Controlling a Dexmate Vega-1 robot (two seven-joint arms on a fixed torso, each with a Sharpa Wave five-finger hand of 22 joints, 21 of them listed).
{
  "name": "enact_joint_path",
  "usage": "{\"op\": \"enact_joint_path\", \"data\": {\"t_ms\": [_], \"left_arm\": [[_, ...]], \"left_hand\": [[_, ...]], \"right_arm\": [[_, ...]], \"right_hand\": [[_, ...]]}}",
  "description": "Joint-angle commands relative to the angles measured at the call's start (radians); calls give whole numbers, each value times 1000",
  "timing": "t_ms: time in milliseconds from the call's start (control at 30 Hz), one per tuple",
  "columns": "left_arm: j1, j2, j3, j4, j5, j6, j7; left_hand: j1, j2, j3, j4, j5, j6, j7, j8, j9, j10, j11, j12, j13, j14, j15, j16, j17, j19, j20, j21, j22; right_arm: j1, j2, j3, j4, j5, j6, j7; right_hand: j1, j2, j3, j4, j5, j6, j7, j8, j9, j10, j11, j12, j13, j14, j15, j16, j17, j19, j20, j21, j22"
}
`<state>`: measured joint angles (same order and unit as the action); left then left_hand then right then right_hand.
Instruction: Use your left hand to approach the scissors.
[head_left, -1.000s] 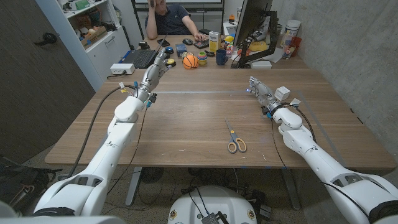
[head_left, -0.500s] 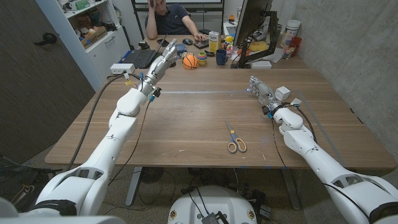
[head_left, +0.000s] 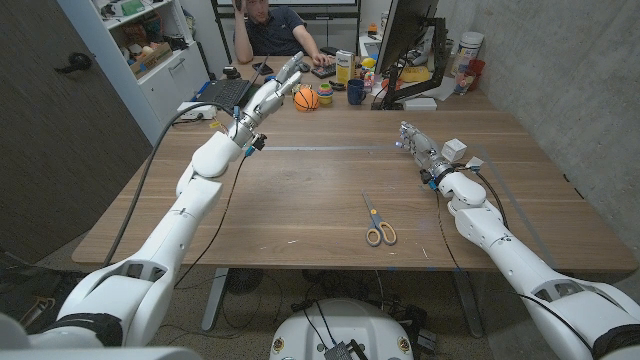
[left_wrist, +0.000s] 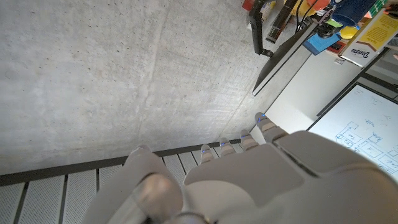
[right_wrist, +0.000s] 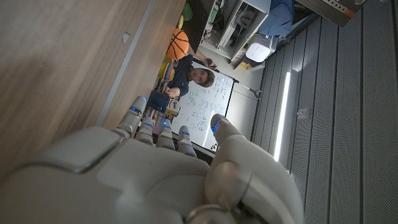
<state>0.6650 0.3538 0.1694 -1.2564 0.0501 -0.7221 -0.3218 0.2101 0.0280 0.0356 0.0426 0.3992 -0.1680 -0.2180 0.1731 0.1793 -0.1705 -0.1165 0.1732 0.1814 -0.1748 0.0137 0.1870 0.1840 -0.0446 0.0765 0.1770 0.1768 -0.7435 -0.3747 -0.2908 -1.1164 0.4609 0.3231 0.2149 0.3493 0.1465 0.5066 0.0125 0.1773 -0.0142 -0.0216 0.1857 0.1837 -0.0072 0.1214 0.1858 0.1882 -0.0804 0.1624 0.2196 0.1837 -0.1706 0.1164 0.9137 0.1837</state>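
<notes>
The left hand's fingers (head_left: 287, 68) are stretched out straight and apart with nothing in them, and the left hand (head_left: 268, 95) now hangs higher and farther back over the table (head_left: 300, 190) than a second ago, its arm lifted off the wood. The right hand (head_left: 420, 145) has not moved, near the table's right side, fingers extended and holding nothing. The scissors (head_left: 376, 222) lie where they were, flat near the front edge, well apart from both hands, with a basketball (head_left: 306, 98) at the far end.
</notes>
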Motion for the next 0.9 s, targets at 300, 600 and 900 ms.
{"op": "enact_joint_path", "data": {"t_ms": [300, 600, 900], "left_arm": [[-51, 37, 81, -78, 212, -81, -8], [-89, 50, 135, -92, 310, -112, -29], [-121, 41, 182, -108, 452, -159, 14]], "left_hand": [[25, 8, -5, -6, -4, -141, -5, 6, 3, -230, -4, -4, 1, -146, -3, -2, 5, -59, 8, -6, 3], [28, 10, -8, -7, -5, -149, -5, 6, 3, -241, -5, -2, 1, -161, -7, -1, 6, -74, 14, -6, 2], [35, 11, -9, -10, -6, -159, -5, 6, 4, -255, -5, -3, 1, -174, -6, 0, 6, -80, 19, -3, 2]], "right_arm": [[-17, -5, -4, -45, -4, -11, -13], [-24, -7, -7, -53, -7, -13, -21], [-45, -9, -3, -73, -1, -24, -38]], "right_hand": [[8, -6, 9, -2, 7, 1, -11, 6, 5, 0, -3, 7, 6, 0, 5, 5, 3, -42, 9, 1, 5], [7, -7, 9, -3, 7, 3, -11, 7, 5, 1, -19, 7, 5, 0, 7, 5, 3, -41, 9, 0, 5], [5, -8, 8, -2, 7, 4, -10, 7, 5, 1, -20, 7, 5, 0, 6, 5, 4, -41, 9, -1, 5]]}}
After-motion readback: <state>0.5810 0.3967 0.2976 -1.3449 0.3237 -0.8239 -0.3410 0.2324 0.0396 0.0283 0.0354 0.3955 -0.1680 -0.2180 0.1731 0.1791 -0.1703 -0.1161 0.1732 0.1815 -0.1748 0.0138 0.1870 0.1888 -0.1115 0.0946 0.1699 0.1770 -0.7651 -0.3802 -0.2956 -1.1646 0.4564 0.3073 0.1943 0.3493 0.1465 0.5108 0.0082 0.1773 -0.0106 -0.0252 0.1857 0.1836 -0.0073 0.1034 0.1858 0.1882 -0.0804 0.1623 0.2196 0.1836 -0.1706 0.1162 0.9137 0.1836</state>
